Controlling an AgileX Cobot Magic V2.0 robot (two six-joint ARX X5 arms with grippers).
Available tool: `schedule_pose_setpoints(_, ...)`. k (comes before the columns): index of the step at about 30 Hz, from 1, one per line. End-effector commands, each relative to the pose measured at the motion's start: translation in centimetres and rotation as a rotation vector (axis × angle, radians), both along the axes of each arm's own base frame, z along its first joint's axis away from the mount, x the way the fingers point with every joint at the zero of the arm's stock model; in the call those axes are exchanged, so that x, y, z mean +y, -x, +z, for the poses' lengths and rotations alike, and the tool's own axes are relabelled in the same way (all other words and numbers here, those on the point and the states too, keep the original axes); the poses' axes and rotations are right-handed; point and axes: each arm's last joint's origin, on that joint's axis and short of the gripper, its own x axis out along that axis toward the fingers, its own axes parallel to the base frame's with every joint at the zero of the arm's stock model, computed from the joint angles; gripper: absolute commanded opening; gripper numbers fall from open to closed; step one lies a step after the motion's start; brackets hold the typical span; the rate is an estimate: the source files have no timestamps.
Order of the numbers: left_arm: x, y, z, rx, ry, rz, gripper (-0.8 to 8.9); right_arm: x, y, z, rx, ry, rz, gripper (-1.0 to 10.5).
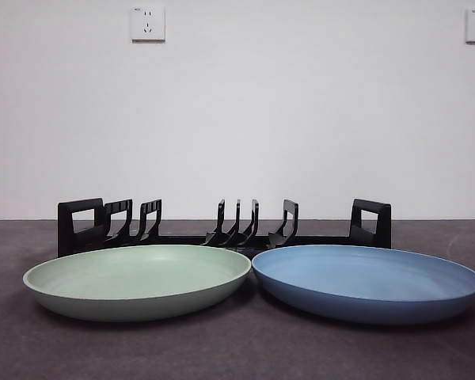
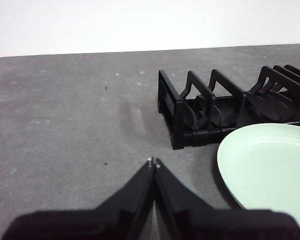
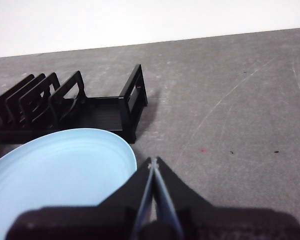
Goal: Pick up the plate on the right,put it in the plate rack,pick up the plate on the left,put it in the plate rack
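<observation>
Two shallow plates lie flat on the dark grey table, side by side and nearly touching at their rims: a blue plate on the right and a pale green plate on the left. Just behind them, toward the table's far edge, stands the plate rack, long and low, with curved prongs and a boxy loop handle at each end; all its slots are empty, so nothing of the task is done yet.

The right gripper hangs low over bare table just beside the blue plate's outer rim, its jaws clenched together on nothing. The left gripper waits likewise near the green plate's outer rim, jaws pressed tight and holding nothing.

The plates look like thin, matte moulded plastic or fibre: probably light, stiff and not fragile, though the smooth sloping wall could slip between the jaws. The raised outer rim of the blue plate seems the best hold, one jaw inside and one beneath the lip, after the jaws part. Held only at an edge, the plate may swing as it is tilted upright between the prongs.
</observation>
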Motion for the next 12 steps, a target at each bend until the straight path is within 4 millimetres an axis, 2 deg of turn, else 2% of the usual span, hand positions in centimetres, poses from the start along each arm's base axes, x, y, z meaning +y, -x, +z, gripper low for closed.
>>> schedule_pose_setpoints(1,0.02,-0.07,-0.43,0.008,0.003,0.003,-0.03,0.02,-0.03,-0.44,0.019,-0.006,0.005,0.0)
schedule_pose_setpoints(6,0.01,-0.07,-0.43,0.013,0.049,0.007,-0.03,0.02,-0.03,-0.44,0.041,-0.132,-0.02,0.0)
schedule_pose_setpoints(12,-0.07,-0.06,-0.32,0.03,0.221,0.006,-0.06,0.03,-0.01,-0.34,0.071,-0.299,-0.048,0.0)
